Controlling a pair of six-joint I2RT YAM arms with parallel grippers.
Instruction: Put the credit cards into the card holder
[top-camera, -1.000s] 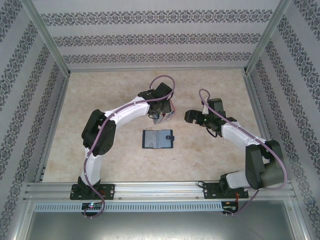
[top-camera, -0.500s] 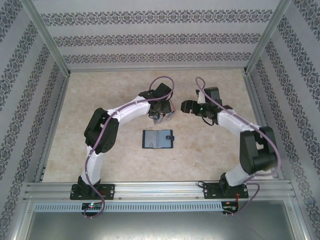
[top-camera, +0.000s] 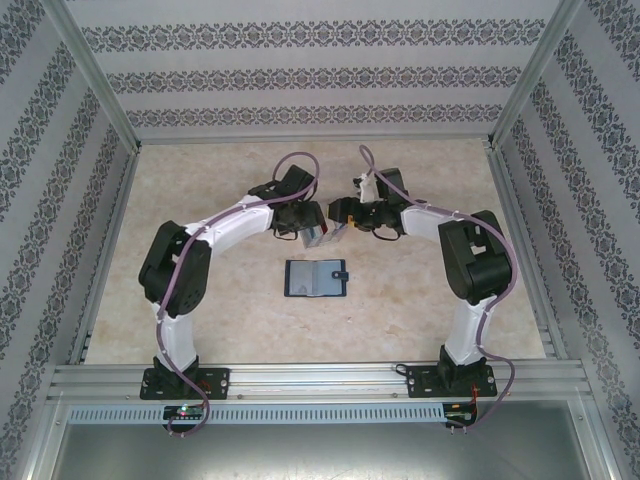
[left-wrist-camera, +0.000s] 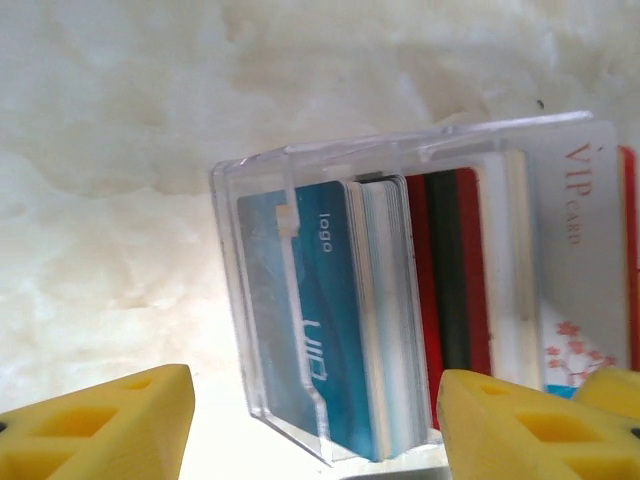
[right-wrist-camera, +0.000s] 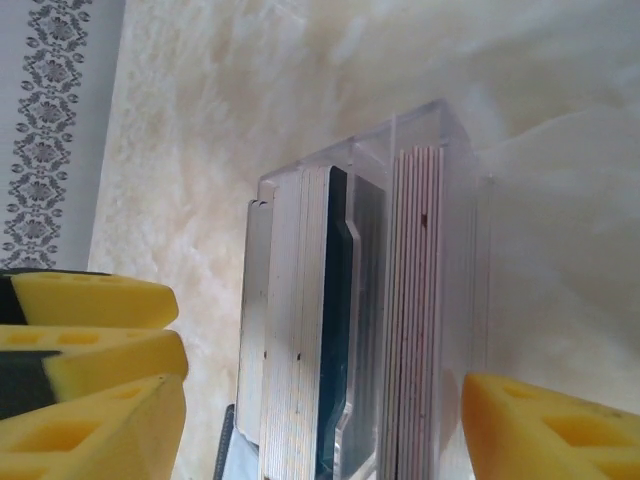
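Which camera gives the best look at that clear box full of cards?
The left wrist view: the clear box stands close, its cards facing the camera, a blue card and a white VIP card readable. The right wrist view shows the cards edge-on. The top external view shows the box small and far.

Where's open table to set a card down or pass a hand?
Bare table left of the card holder to the side rail, right of it, and along the back wall. Crowded beyond the holder: left gripper and right gripper flank the clear card rack.
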